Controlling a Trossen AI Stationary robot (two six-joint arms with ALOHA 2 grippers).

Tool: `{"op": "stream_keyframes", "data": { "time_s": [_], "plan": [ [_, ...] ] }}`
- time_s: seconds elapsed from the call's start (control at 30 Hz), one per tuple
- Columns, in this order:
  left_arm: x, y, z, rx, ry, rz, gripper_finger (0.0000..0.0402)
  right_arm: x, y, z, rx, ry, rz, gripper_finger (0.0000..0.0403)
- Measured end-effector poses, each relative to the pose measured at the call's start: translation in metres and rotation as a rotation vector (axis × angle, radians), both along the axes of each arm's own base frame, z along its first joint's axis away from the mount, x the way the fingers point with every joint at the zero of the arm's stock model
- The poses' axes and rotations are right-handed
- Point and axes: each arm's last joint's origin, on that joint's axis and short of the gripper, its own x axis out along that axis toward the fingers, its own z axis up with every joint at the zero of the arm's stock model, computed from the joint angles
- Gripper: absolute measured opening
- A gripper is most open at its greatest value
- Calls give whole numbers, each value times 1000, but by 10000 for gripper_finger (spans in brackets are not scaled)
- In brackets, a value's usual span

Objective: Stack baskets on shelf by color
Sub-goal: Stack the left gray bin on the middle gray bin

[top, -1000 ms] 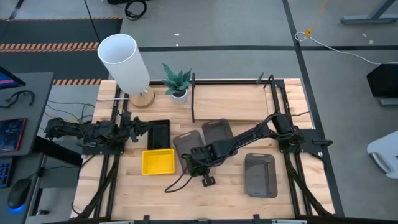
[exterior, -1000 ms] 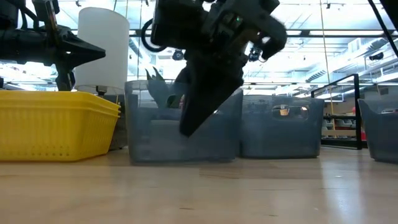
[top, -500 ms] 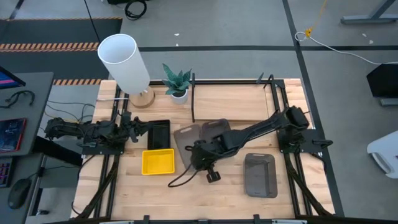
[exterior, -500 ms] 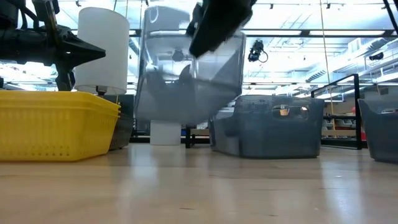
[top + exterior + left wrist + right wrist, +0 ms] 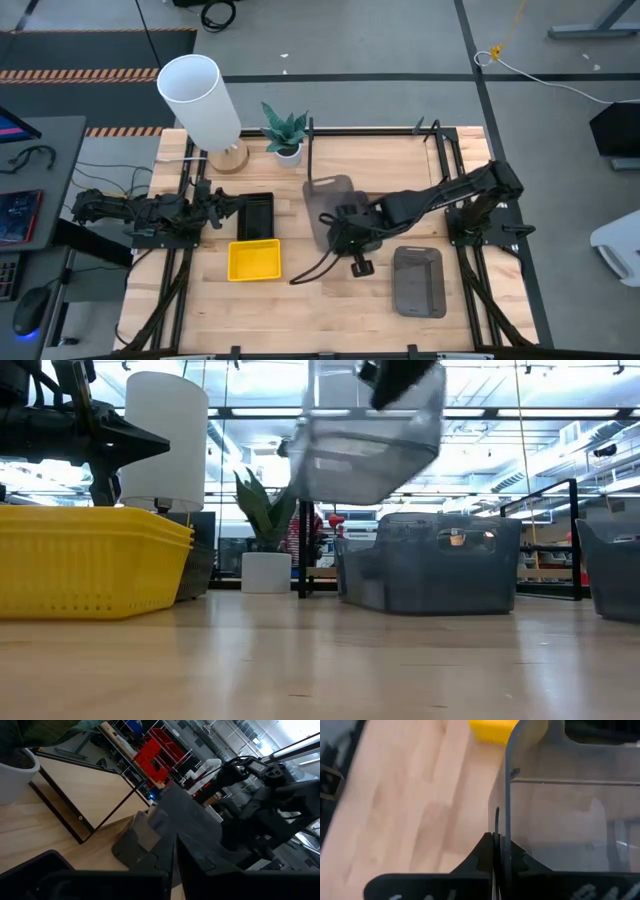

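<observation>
Held grey basket [image 5: 329, 203]: lifted off table, tilted, above another grey one [image 5: 430, 565]
Third grey basket [image 5: 418, 280]: flat, table front right
Yellow baskets [image 5: 254, 260]: front left
Black baskets [image 5: 256, 215]: just behind yellow
Shelf [image 5: 375, 163]: back, board bare

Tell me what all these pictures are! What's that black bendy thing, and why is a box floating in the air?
The black bendy things are two robot arms at a wooden table. One picture looks down from above, one looks across the tabletop, and two come from cameras on the robots' wrists. The box is not floating: the right gripper pinches the rim of a grey basket and carries it above another grey basket, near the shelf. A third grey basket, the yellow baskets and the black baskets sit on the table. The left gripper waits by the black baskets.
</observation>
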Motion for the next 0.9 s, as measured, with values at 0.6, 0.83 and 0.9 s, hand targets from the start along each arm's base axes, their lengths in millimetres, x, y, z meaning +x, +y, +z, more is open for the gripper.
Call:
{"op": "stream_keyframes", "data": {
  "time_s": [0.6,0.83,0.9],
  "plan": [
    [0,0,0,0,0,0,29,-59,-22,-55,75,121,-6,15],
    [0,0,0,0,0,0,26,-62,-22,-64,86,141,12,46],
    [0,0,0,-1,0,1,29,-62,-23,-64,87,137,9,53]
  ]
}}
